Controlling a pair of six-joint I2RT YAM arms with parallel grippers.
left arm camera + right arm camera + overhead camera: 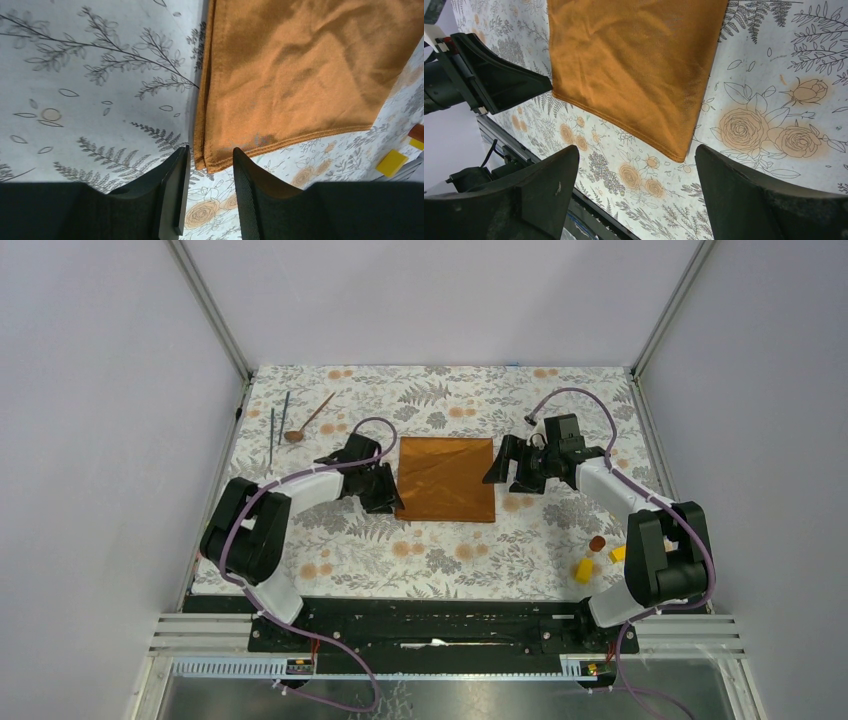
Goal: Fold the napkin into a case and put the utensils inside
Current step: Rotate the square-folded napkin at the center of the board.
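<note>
Napkin (446, 478): we judge it light, limp cloth, best pinched at a corner; left gripper (210, 150) part-open astride one corner, right gripper (636, 150) wide open, both w/o hold.

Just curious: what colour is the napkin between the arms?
The napkin is plain rust-orange, clearest in the left wrist view.

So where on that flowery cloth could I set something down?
Free: the far strip of tablecloth beyond the napkin, and the near strip between napkin and arm bases. Crowded: both napkin sides, where the left gripper and right gripper sit; spoon far left; yellow blocks near right.
</note>
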